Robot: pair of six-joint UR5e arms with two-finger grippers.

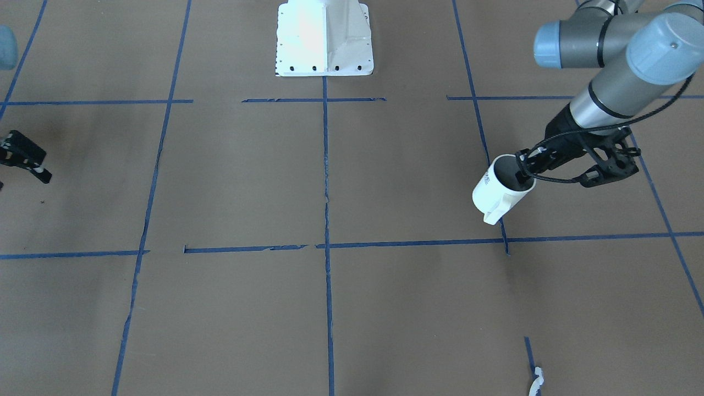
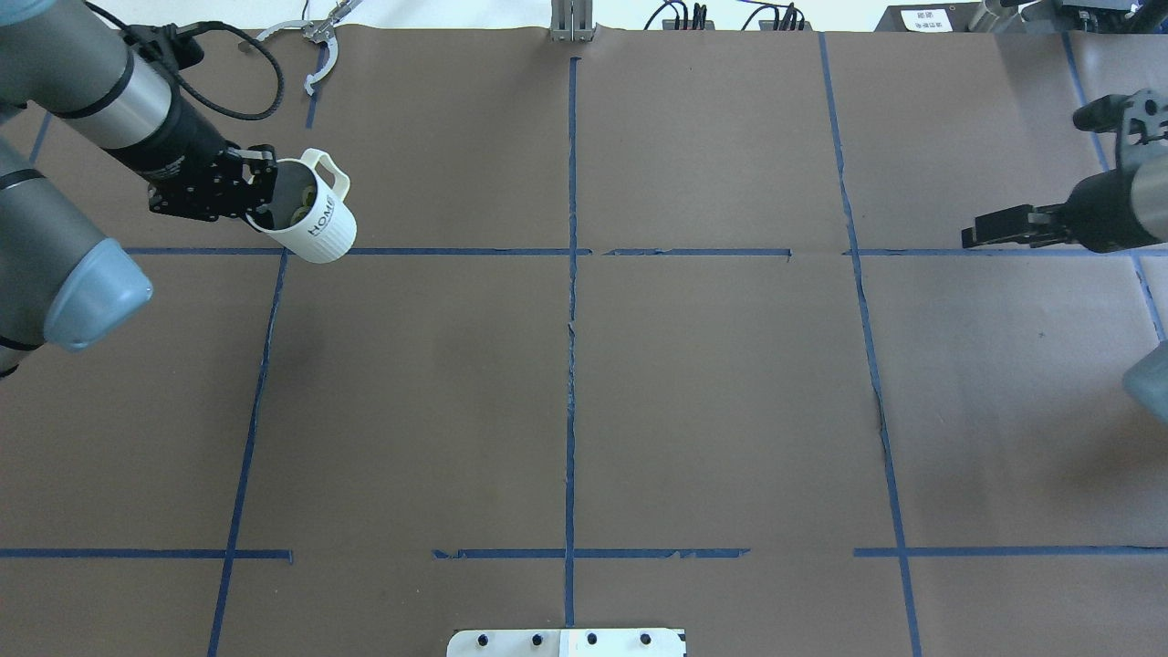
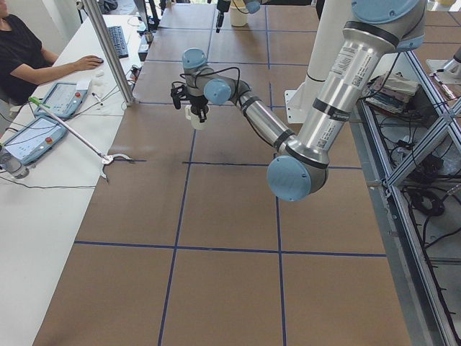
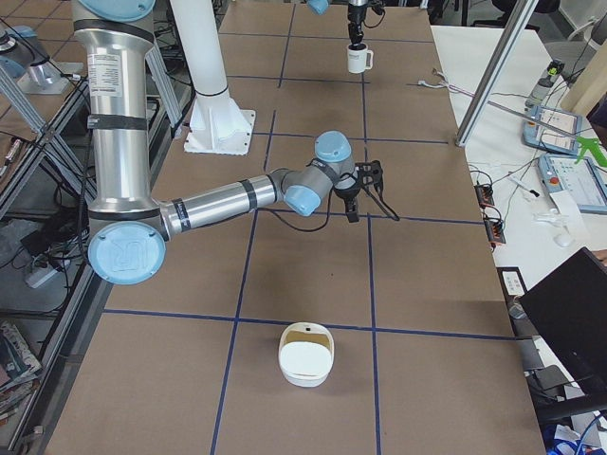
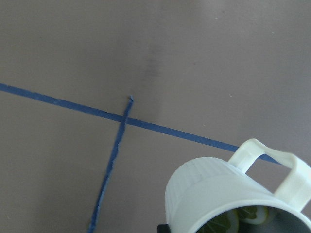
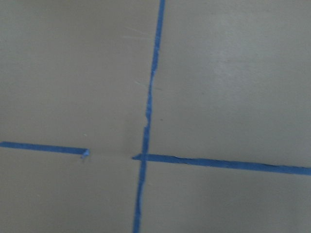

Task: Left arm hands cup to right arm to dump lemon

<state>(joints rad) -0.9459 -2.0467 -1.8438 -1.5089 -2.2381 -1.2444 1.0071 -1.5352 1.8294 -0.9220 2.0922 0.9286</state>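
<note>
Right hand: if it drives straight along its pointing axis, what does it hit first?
Probably the table. The right hand seems to point mostly downward, and its wrist view shows only brown paper with a blue tape crossing ahead. Exact tilt is hard to judge.

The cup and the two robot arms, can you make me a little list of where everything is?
cup: the cup is white, says HOME, tilted, lifted off the table
held by: left pincer, clamped on the rim, one finger inside
lemon: yellow-green lemon is inside the cup, not dumped yet
right pincer: right pincer is far across the table, holding nothing; it is open
handover: not started
</note>
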